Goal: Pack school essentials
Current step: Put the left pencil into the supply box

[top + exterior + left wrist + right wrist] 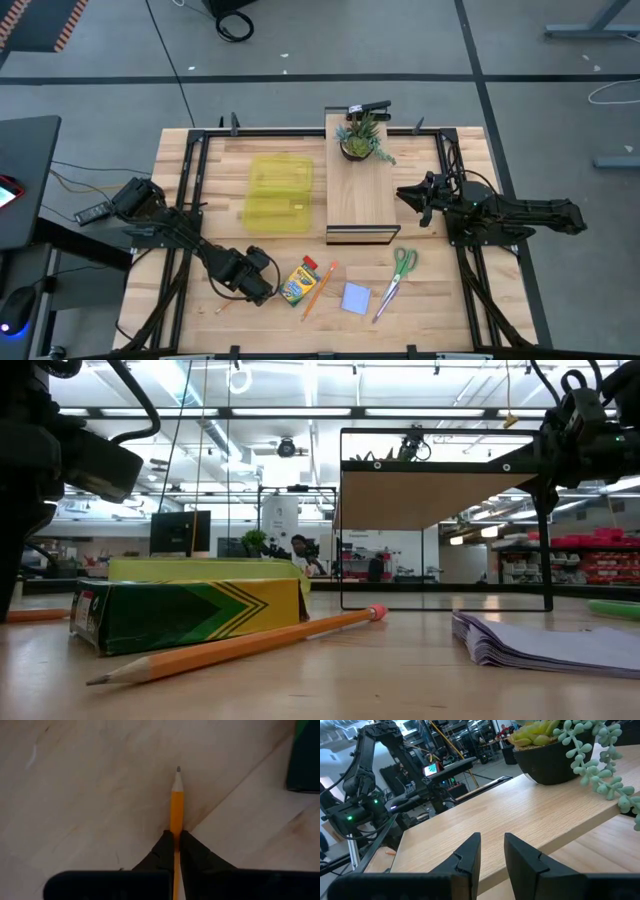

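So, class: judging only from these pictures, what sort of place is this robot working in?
Probably a robotics lab or workshop: a wooden table in a black metal frame, cables on the grey floor, and ceiling strip lights over monitors and shelving behind.

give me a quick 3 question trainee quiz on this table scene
1. True or false: the left gripper is shut on a pencil.
2. What stands on the wooden shelf? A) scissors B) plant C) crayon box
3. Fill in: the sticky pad lies between the second pencil and the ____.

Key
1. False; its fingers are above the orange shaft.
2. B, the plant.
3. scissors. The right gripper waits by the shelf, holding nothing.
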`<control>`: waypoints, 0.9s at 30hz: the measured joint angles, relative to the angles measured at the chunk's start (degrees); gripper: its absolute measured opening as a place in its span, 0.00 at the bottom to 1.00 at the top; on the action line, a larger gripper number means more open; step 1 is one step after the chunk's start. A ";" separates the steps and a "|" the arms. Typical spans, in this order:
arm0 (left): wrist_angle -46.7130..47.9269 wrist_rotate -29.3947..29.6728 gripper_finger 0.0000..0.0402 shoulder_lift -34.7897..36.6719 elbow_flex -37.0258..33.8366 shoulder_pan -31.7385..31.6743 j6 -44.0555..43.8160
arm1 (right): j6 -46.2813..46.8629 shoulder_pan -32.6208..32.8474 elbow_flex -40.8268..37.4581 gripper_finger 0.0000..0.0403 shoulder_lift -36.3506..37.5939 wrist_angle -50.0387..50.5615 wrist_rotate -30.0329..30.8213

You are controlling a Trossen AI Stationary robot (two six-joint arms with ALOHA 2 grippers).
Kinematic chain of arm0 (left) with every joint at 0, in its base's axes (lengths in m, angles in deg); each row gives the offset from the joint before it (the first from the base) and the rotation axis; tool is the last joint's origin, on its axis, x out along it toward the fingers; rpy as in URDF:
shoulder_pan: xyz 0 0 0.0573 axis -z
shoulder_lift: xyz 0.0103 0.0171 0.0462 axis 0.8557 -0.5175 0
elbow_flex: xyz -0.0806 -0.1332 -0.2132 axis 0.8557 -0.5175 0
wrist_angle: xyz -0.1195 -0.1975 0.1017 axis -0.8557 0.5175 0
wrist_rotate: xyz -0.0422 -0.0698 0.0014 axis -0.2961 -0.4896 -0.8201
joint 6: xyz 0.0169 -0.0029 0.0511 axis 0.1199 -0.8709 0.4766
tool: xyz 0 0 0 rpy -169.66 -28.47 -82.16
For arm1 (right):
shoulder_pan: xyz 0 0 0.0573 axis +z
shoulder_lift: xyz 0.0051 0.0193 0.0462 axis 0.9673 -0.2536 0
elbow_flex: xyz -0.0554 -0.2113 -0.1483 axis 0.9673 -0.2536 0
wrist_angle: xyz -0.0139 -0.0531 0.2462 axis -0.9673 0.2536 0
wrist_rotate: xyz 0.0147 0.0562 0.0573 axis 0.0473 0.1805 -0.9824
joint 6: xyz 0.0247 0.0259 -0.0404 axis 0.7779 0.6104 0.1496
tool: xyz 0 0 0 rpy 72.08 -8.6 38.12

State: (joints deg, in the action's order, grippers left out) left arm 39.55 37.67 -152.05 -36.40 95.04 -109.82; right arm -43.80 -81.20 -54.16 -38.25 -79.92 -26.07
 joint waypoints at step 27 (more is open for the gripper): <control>8.86 -1.59 0.01 1.57 4.09 -1.52 6.80 | 0.00 0.00 0.00 0.23 -0.01 0.01 0.00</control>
State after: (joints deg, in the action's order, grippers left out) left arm 48.41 36.07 -150.48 -32.32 93.52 -103.02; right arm -43.80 -81.20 -54.16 -38.25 -79.90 -26.07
